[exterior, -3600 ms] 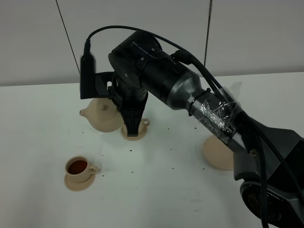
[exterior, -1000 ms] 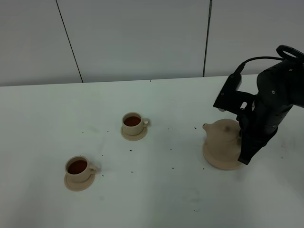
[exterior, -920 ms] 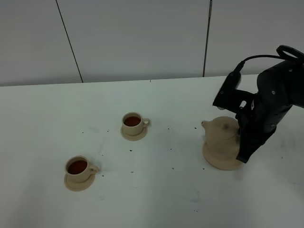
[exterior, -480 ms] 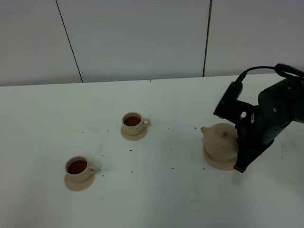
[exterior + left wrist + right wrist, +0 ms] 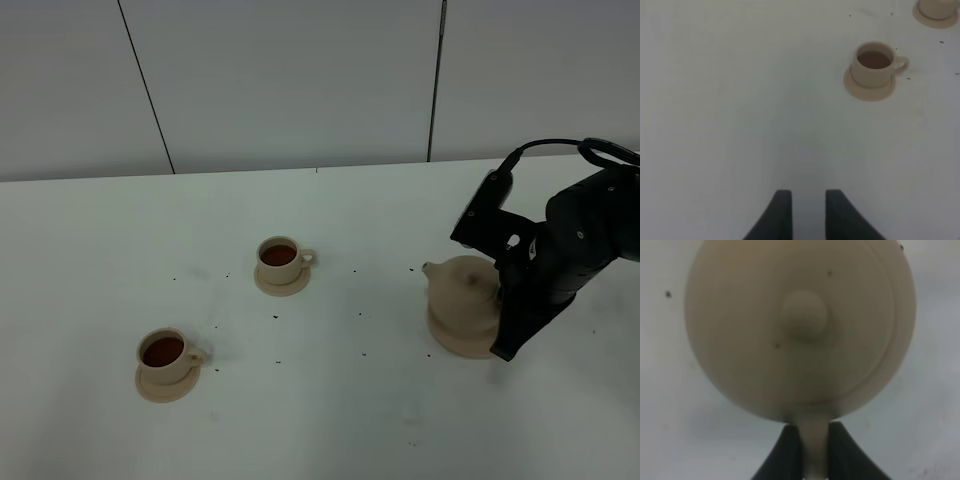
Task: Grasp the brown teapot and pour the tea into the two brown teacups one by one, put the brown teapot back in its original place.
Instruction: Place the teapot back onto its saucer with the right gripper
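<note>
Tan brown teapot [image 5: 800, 325], its handle pinched in the right tool [image 5: 815, 452].

In your exterior high view the right arm [image 5: 570, 250] covers the handle side of the brown teapot [image 5: 462, 293], so the right gripper's [image 5: 814, 450] hold on it cannot be seen from there, and the arm runs off the frame's edge. The saucer [image 5: 452, 340] under the pot shows only as a front rim. The left gripper [image 5: 808, 212] is out of that view altogether. In the right wrist view the pot is blurred and its spout is cut off. In the left wrist view the farther teacup [image 5: 936, 9] is cropped at the edge.
</note>
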### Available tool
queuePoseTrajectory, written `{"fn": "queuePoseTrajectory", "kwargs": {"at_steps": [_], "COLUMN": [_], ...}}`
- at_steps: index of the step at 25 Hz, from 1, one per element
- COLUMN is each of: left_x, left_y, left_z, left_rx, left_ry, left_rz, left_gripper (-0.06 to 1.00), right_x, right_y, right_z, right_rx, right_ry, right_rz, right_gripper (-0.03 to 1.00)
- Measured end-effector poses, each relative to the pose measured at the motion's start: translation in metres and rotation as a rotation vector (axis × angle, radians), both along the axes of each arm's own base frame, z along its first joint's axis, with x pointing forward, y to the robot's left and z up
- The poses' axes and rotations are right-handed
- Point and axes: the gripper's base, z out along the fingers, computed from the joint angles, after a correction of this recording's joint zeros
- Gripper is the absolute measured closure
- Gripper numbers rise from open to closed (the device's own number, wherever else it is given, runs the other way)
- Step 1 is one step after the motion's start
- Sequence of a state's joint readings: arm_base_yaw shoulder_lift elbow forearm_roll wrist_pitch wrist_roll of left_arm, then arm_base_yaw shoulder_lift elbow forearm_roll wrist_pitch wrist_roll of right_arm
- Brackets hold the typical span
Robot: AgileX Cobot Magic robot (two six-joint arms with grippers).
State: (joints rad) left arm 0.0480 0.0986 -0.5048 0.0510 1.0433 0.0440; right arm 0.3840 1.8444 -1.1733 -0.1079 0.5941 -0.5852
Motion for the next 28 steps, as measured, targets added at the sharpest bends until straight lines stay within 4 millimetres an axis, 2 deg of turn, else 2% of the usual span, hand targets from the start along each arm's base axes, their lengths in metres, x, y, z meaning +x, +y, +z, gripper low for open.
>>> {"fn": "queuePoseTrajectory", "kwargs": {"at_steps": [7,28], "left_x": [0.0000,0.0000], "left_y": [0.0000,0.0000], "left_z": [0.0000,0.0000], "left_rx": [0.000,0.001], "left_ry": [0.000,0.000], "left_rz": [0.000,-0.001], "left_gripper": [0.71,0.71], "right_x": [0.0020,-0.0021], "right_y": [-0.0102,-0.0084], "right_z": [-0.0012,-0.0088], "right_rx": [-0.006,0.030], "right_ry": [0.014,0.011], "right_rz": [-0.030,-0.020], "right_gripper": [0.87,0.87]}}
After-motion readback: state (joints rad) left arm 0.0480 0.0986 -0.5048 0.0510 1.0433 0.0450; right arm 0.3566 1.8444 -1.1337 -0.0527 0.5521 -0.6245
